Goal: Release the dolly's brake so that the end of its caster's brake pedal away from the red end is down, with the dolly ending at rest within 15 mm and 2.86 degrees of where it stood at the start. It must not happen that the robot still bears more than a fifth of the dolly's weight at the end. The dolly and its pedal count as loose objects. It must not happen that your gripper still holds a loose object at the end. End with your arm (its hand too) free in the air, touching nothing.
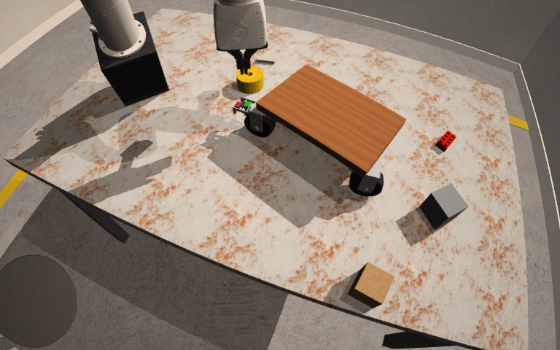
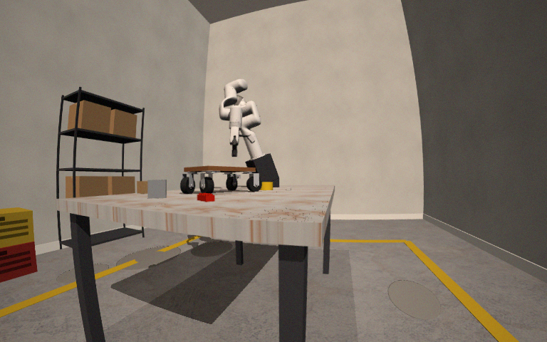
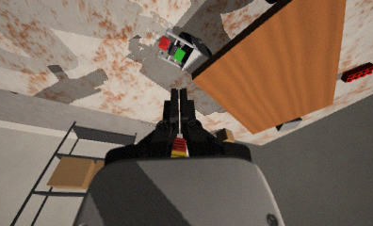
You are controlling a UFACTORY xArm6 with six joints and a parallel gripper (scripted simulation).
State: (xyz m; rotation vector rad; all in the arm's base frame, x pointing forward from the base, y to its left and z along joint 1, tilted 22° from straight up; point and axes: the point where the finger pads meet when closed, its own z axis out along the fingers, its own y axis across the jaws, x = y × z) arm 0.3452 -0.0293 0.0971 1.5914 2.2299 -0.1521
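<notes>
The dolly (image 1: 330,116) has a brown wooden deck on black casters and stands in the middle of the table; it also shows in the side view (image 2: 219,169) and the wrist view (image 3: 273,61). The brake pedal (image 1: 243,104) sticks out from the caster at the deck's near-left corner, with a red end on the left and a green end on the right; the wrist view (image 3: 173,50) shows both ends. My gripper (image 1: 243,68) is shut and empty. It hangs in the air above the table, over the pedal and in front of the yellow ring (image 1: 249,81). Its fingers point toward the pedal.
A small dark bar (image 1: 265,62) lies behind the ring. A red brick (image 1: 446,140), a grey cube (image 1: 443,205) and a tan cube (image 1: 372,284) sit on the right side. The arm's black base (image 1: 131,65) stands at the back left. A shelf rack (image 2: 98,140) stands beside the table.
</notes>
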